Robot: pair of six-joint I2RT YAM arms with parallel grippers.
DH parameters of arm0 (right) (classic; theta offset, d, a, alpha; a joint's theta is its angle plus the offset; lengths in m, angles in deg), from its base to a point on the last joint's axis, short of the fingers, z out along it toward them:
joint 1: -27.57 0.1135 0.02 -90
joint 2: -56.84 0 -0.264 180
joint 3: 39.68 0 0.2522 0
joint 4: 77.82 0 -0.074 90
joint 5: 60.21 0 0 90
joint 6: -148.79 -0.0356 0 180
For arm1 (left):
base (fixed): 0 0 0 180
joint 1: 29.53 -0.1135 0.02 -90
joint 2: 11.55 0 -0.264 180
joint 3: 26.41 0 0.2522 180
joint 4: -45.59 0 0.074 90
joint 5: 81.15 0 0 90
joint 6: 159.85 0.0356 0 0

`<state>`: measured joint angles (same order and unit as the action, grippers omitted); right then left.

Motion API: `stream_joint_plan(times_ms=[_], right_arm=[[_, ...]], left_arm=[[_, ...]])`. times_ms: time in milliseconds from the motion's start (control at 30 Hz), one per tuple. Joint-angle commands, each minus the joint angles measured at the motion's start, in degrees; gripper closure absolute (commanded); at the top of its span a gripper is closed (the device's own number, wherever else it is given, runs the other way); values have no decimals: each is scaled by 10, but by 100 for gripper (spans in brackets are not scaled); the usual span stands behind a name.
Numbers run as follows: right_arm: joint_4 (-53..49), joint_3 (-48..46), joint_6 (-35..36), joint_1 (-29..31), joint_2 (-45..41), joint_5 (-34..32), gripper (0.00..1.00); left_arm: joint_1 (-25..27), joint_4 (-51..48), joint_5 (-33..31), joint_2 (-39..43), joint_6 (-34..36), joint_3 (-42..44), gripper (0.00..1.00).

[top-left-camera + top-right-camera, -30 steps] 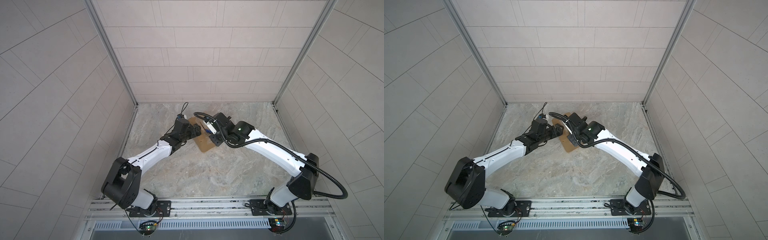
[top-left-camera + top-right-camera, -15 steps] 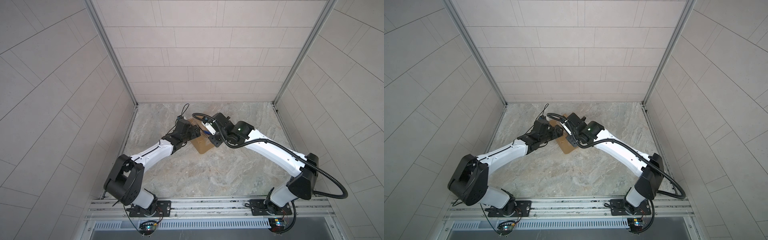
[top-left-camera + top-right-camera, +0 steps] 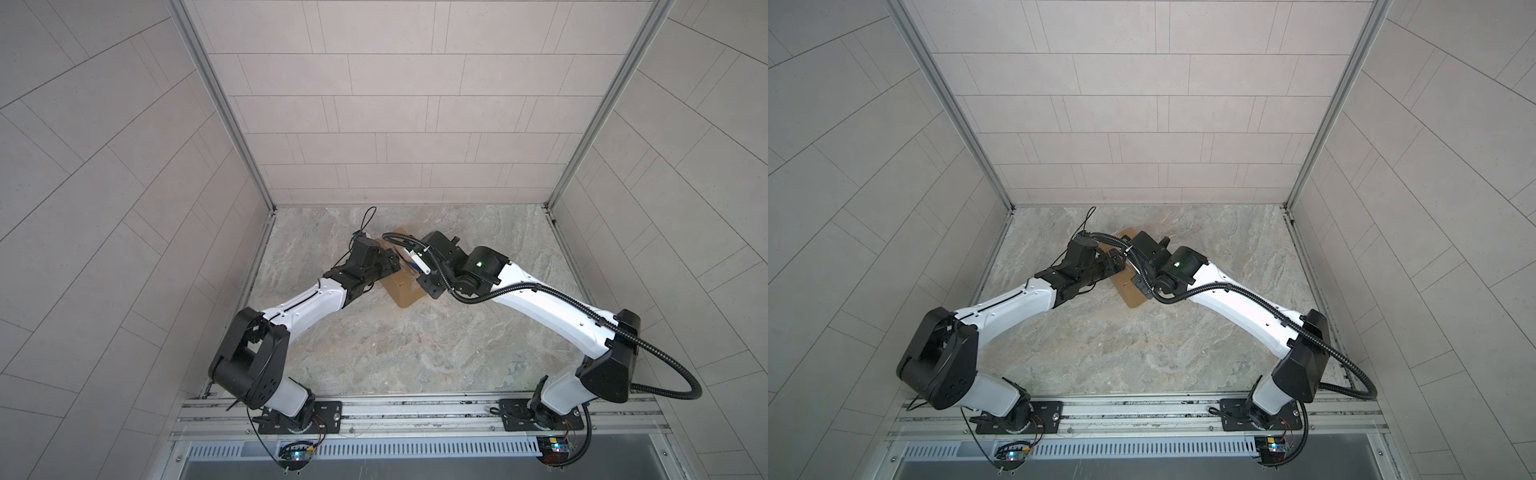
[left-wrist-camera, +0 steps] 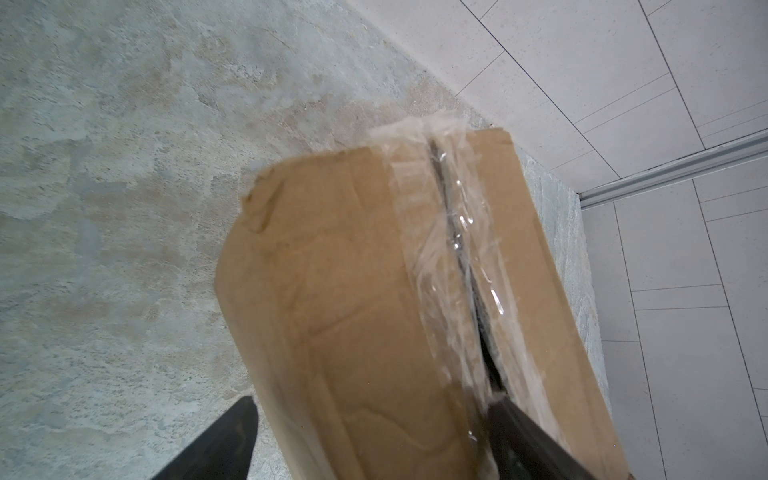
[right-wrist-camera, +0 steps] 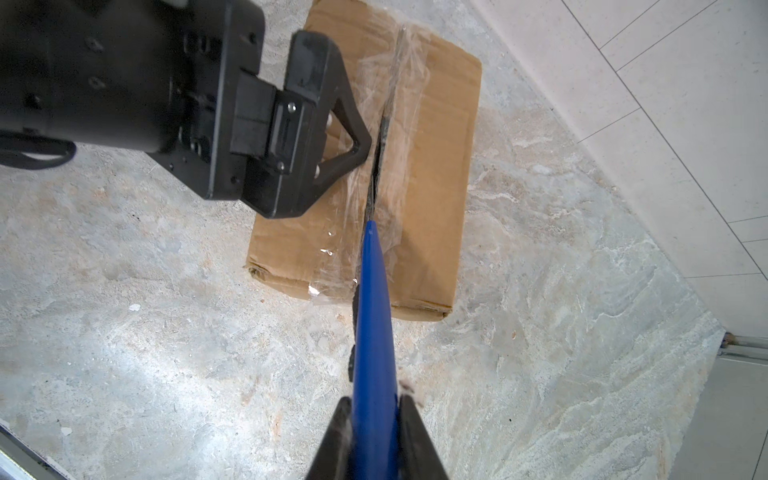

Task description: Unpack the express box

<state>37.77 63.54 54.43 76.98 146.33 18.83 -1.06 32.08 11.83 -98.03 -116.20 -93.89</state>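
The express box [image 3: 405, 291] [image 3: 1133, 297] lies on the stone floor, and the clear tape along its top seam is slit open [image 4: 457, 249] [image 5: 432, 166]. My left gripper [image 3: 392, 264] [image 3: 1117, 266] [image 4: 372, 401] is open over the box. One of its fingers [image 4: 232, 432] is beside the box's wall and the other finger [image 5: 340, 120] has its tip at the slit. My right gripper [image 5: 374, 401] [image 3: 419, 270] is shut on a blue utility knife [image 5: 372, 316] [image 3: 410, 264], whose tip rests in the seam.
Tiled walls close in the floor at the back [image 3: 407, 124] and on both sides. The box lies near the back wall [image 4: 623, 83]. Bare stone floor [image 3: 415, 353] stretches from the box to the front rail [image 3: 415, 409].
My left gripper has edged a little to the left and toward the front, and the box has moved with it. The right gripper and the knife have moved a little toward the front.
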Motion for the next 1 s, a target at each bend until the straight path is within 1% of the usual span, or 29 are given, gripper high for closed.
stream_joint_plan(times_ms=[0,167,300,433,700,867,967], right_arm=[[-32,10,-15,6,2,-7,100],[-14,18,-23,8,29,-2,100],[-44,27,-25,8,29,-5,100],[-77,20,-22,8,9,-18,100],[-131,8,-17,8,-41,-14,100],[-139,-3,-17,9,-52,-5,100],[-123,-4,-20,8,-51,5,100]], left_arm=[[-11,-36,-27,-8,4,7,11],[-11,-27,-23,-5,-1,13,11],[-11,-27,-27,-5,-1,15,11],[-10,-28,-31,-8,-3,14,11],[-11,-29,-36,-8,-4,16,11],[-11,-30,-36,-5,-2,13,11],[-11,-30,-35,-3,-1,13,11]])
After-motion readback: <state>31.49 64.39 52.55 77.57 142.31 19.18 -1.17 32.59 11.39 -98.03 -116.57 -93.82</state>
